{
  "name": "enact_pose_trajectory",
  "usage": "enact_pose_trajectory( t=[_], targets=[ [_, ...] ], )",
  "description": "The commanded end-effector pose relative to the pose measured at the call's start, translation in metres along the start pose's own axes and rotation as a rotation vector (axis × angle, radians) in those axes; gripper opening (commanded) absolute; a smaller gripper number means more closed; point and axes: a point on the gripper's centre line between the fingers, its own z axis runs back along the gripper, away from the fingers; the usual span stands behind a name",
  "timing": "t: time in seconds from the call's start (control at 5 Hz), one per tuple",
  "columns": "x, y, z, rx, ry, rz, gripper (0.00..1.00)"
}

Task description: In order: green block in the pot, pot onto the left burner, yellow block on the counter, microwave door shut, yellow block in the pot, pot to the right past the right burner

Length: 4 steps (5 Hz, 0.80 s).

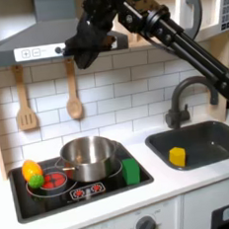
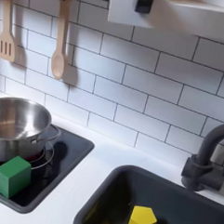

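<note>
Arm reaches in from the first exterior view's upper right; gripper (image 1: 85, 62) hangs high over the stove, in front of the hood, well above the pot. Jaws blurred and dark — cannot tell if apart or together; nothing seen in them.

Pot (image 1: 88, 157) sits on the black stovetop (image 1: 55, 199), about mid-stove, rim upright. Green block (image 1: 131, 170) stands on the stovetop just beside the pot, on the first exterior view's right; in the second exterior view it sits in front of the pot, near the stovetop's front edge.

Yellow block (image 1: 177, 156) lies on the floor of the sink (image 1: 217, 148), toward the stove side. Faucet (image 1: 181, 102) behind the sink.

Two rounded toys, one orange-yellow and a green one in front of it, on the stove at the first exterior view's left. Two wooden utensils (image 1: 73, 96) hang on the tiled wall. Bench (image 1: 183, 184) pale. Microwave door (image 1: 209, 6) at upper right, partly cropped.
</note>
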Motion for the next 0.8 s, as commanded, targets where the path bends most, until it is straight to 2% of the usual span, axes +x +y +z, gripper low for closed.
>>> enact_pose_trajectory(
  t=[0.0, 0.4, 0.6],
  targets=[
    [0.015, -0.005, -0.012, -0.022, -0.021, -0.015, 0.0],
    [0.024, -0.007, -0.021, -0.033, -0.034, -0.024, 0.0],
    [0.025, -0.017, -0.022, -0.055, -0.033, -0.051, 0.0]
  ],
)
